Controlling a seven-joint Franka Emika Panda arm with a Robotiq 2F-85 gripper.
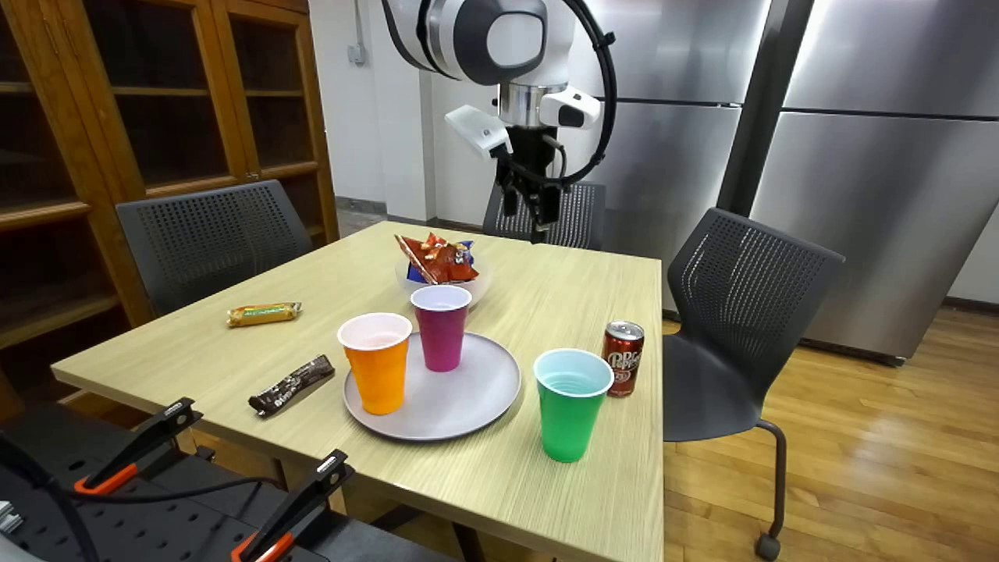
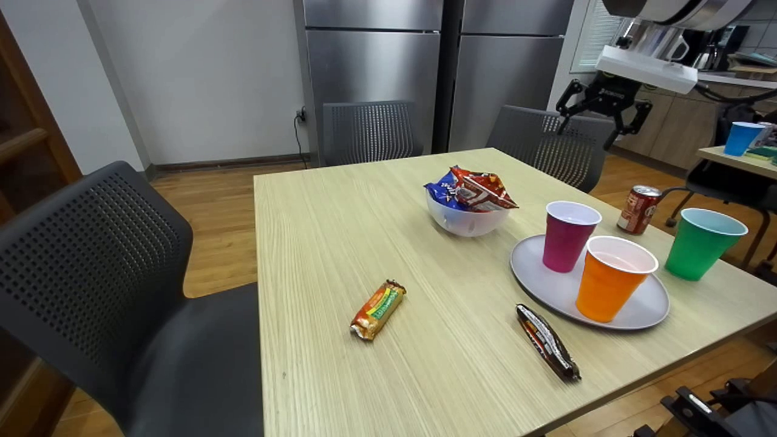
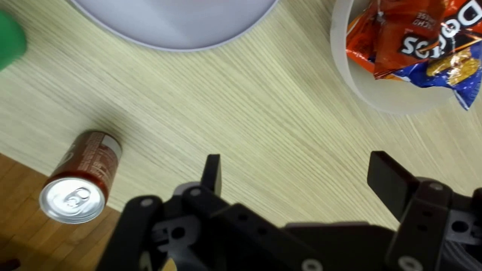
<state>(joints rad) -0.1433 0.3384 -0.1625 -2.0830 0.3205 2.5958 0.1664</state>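
Observation:
My gripper is open with nothing between its fingers. It is raised above the far part of the table in both exterior views. In the wrist view a red-brown soda can stands to the left of the fingers. A translucent white bowl with red and blue chip bags is at the upper right. A grey round plate is at the top. On the plate stand an orange cup and a purple cup. A green cup stands beside the plate.
A gold-wrapped bar and a dark-wrapped bar lie on the light wood table. Dark chairs stand round the table. Black clamps are at the near edge. Steel refrigerators stand behind.

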